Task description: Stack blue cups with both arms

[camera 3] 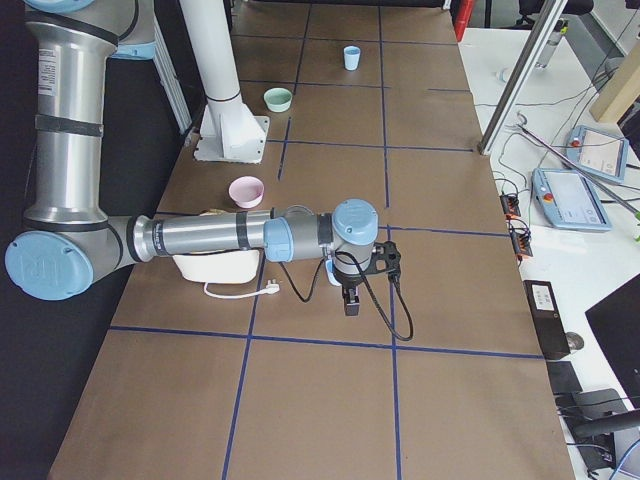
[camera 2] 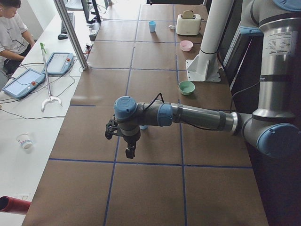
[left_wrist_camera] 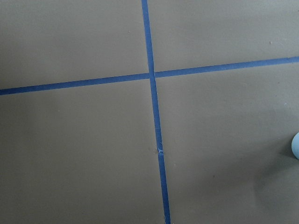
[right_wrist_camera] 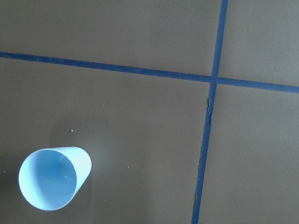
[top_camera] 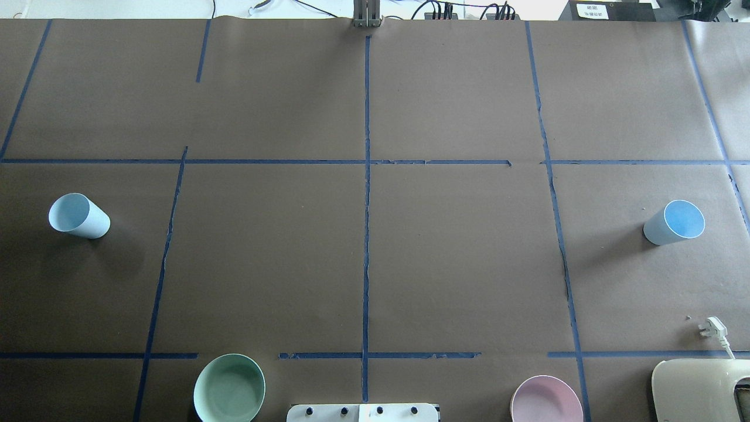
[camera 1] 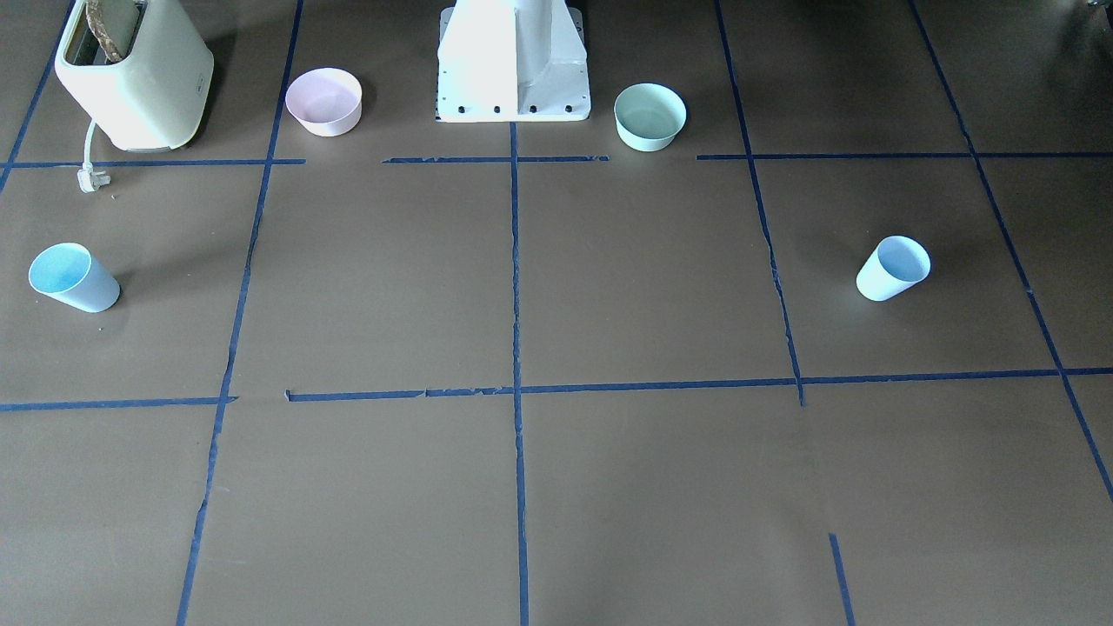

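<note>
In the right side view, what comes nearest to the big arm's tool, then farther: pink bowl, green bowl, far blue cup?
From the right tool:
1. Pink bowl, on the near side of the white post.
2. Green bowl, beyond the post.
3. Blue cup, at the far end.

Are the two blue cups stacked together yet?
No, in the overhead view the left-side cup and the right-side cup stand far apart, near opposite ends of the table.
</note>
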{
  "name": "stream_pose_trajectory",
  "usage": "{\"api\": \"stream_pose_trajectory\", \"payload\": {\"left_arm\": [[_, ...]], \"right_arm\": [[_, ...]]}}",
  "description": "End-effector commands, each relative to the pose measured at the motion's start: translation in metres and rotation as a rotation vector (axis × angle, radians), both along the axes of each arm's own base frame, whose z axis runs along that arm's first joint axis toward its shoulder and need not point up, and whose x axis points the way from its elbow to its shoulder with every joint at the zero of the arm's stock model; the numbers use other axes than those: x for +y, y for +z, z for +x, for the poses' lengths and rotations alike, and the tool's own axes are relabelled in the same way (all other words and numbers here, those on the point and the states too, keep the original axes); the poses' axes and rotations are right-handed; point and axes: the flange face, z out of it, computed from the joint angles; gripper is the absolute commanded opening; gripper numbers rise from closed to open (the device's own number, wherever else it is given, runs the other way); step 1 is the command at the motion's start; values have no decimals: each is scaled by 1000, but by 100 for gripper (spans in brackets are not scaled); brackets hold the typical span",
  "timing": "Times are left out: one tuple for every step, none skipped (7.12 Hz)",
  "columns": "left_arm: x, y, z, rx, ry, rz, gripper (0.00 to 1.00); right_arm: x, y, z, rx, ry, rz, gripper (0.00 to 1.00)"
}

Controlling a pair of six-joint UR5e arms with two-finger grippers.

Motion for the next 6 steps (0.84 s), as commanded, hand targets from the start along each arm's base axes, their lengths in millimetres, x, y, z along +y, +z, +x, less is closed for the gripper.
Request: {"api": "stream_pose_trajectory", "payload": {"left_arm": [[-1, 3, 0, 0, 0, -4, 100], [-1, 2, 0, 0, 0, -3, 100], [-1, 3, 0, 0, 1, -3, 100], [0, 3, 0, 0, 8, 3, 100], [1, 3, 0, 2, 7, 1, 100], [-3, 3, 14, 20, 31, 3, 100]], "right_arm": [[3, 3, 0, -3, -2, 0, 100], [10, 7, 0, -5, -8, -6, 100], [17, 4, 1, -7, -9, 0, 100], [20, -5, 1, -8, -9, 15, 100], [28, 2, 2, -7, -10, 3, 100], [29, 0, 2, -9, -11, 4, 100]]}}
